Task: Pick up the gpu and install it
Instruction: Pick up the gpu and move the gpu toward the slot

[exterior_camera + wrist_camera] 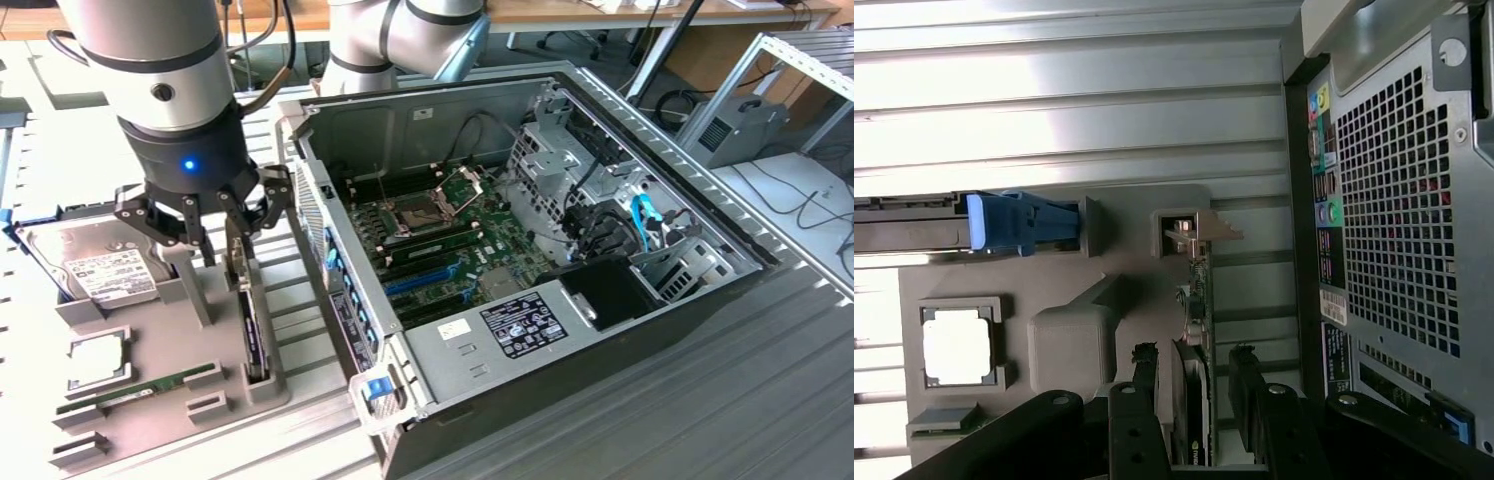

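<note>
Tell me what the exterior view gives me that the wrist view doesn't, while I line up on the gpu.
Exterior view: the inside of the open case, with the motherboard, plus the hard drive on the grey tray. Wrist view: the case's perforated rear panel with its coloured ports, face on. Both: the open gripper straddling the gpu, which stands on edge in the tray with a gap on each side, and the square chip nearby.

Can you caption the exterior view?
Open gripper straddles the upright gpu in its grey holder, beside the open computer case.
</note>
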`<state>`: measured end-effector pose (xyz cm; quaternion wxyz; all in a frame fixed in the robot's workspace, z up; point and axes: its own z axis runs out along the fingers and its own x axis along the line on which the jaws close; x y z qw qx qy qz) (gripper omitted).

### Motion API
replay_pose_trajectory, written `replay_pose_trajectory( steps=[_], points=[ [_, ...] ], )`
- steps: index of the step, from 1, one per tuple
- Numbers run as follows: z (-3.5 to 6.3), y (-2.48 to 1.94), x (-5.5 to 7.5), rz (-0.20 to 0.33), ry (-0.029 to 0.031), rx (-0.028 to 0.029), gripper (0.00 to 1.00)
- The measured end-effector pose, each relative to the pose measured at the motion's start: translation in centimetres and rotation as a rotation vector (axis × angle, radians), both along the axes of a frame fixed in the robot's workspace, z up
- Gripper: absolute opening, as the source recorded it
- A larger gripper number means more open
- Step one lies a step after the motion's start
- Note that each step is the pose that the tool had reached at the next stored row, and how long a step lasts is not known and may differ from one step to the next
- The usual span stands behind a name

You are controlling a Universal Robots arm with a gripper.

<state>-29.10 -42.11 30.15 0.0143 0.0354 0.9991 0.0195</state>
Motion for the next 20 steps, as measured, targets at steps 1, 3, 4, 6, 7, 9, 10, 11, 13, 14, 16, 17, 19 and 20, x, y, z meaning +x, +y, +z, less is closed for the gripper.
replay_pose_trajectory(
  steps=[1,3,4,6,7,9,10,11,13,14,16,17,19,20],
  points=[
    [-0.02,0.0,0.0,0.0,0.0,0.0001,0.42],
    [-0.07,0.0,0.0,0.0,-0.0001,0.0001,0.42],
    [-0.11,0.0,0.0,0.0,-0.0002,0.0002,0.42],
    [-0.17,0.01,0.0,0.0,-0.0001,0.0001,0.42],
    [-0.2,0.04,0.0,0.0,-0.0001,0.0001,0.42],
    [-0.23,0.1,0.0,0.0,-0.0002,0.0001,0.42],
    [-0.25,0.13,0.0,0.0,-0.0002,0.0002,0.42],
    [-0.26,0.14,0.0,0.0,-0.0001,0.0002,0.42],
    [-0.27,0.15,0.0,0.0,0.0,0.0,0.42],
    [-0.29,0.16,0.0,0.0,0.0001,0.0,0.42],
    [-0.32,0.16,0.0,0.0,0.0,0.0,0.42],
    [-0.34,0.15,0.0,0.0,-0.0001,0.0001,0.42],
    [-0.44,0.16,0.0,0.0,0.0,0.0,0.42],
    [-0.44,0.16,0.0,0.0,0.0,0.0,0.42]
  ],
)
